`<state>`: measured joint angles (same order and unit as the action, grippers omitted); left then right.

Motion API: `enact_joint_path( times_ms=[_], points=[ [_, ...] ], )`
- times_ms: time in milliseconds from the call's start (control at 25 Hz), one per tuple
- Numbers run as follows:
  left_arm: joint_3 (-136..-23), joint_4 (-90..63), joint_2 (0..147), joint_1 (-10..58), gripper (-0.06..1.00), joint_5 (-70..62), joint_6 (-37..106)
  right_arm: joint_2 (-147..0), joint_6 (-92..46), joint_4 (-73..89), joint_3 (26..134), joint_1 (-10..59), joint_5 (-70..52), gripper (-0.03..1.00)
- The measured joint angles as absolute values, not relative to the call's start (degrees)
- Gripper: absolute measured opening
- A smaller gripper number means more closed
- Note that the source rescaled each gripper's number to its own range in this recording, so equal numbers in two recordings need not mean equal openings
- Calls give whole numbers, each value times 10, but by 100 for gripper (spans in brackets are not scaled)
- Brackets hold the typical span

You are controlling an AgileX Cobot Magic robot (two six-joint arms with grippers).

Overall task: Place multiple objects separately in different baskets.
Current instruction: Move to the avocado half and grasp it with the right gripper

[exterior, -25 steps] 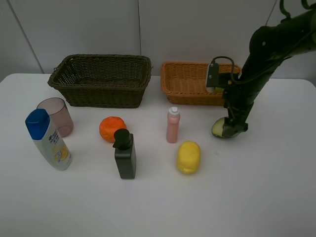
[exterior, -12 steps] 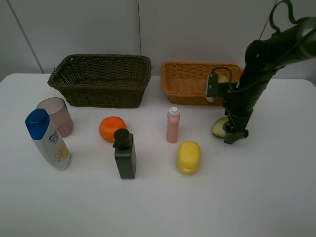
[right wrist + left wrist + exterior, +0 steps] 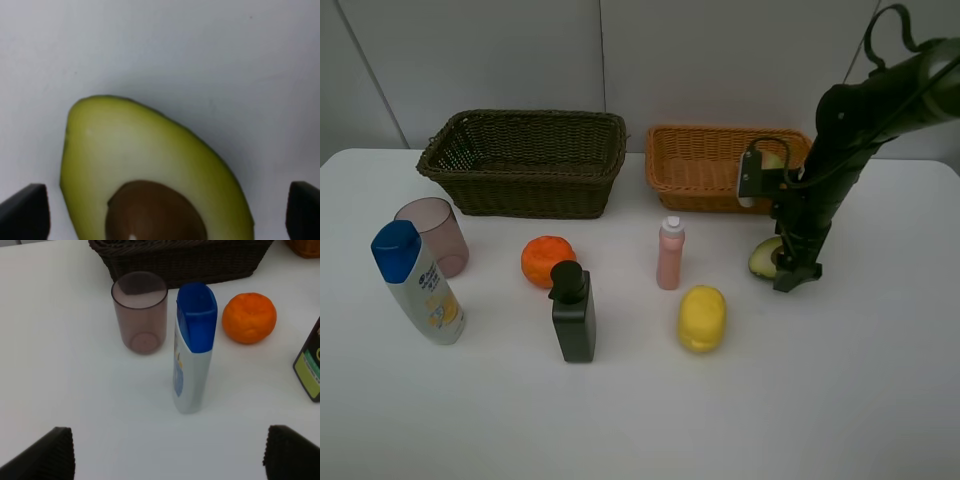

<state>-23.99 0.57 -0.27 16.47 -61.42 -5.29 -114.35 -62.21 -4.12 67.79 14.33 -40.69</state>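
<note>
A halved avocado [image 3: 762,258] lies cut face up on the white table, its brown pit showing [image 3: 150,165]. My right gripper [image 3: 790,276] [image 3: 162,212] stands open low around it, one fingertip [image 3: 22,212] on each side. On the table stand a pink bottle [image 3: 670,253], a black pump bottle [image 3: 573,312], a white blue-capped bottle [image 3: 418,285] [image 3: 194,347] and a mauve cup [image 3: 435,235] [image 3: 140,310]. An orange [image 3: 547,260] [image 3: 249,317] and a lemon [image 3: 702,318] lie among them. My left gripper [image 3: 167,455] hangs open, empty, short of the blue-capped bottle.
The dark basket [image 3: 525,160] [image 3: 180,257] and the light orange basket [image 3: 700,165] stand side by side along the back. A greenish fruit [image 3: 772,160] shows in the light basket, partly behind my right arm. The left arm is outside the high view.
A second ago the right gripper sat over the avocado. It has come down slightly. Nothing else moved.
</note>
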Motion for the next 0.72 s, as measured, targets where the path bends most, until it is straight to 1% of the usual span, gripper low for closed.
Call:
enact_joint_path(
  times_ms=[720],
  points=[
    [-240, 6, -3, 165, 100, -614, -53, -1167, -622, -40, 678, 143, -406, 100]
  ],
)
